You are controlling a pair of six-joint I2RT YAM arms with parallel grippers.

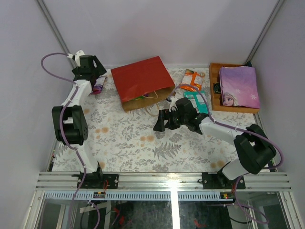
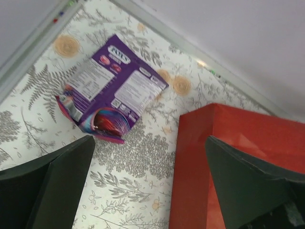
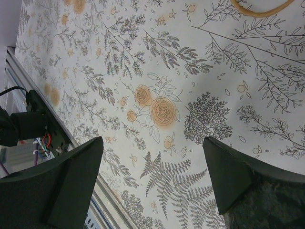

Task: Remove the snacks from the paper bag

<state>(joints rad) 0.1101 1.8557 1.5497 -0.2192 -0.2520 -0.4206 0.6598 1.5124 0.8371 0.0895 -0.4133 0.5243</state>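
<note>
Floral cloth (image 3: 143, 47) | left wrist only: print on purple packet (image 2: 112, 90), beside paper bag (image 2: 228, 143) | both jaws wide, empty

Bright, even light w/ soft shadows; top and right wrist views sharp, left wrist view slightly blurry.

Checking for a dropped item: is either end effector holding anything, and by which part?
Nothing is held: the left end effector and the right end effector both stand open and empty.

walls (image 1: 152, 28): pale lilac; tablecloth (image 1: 133, 143): white floral print; light: even
</note>
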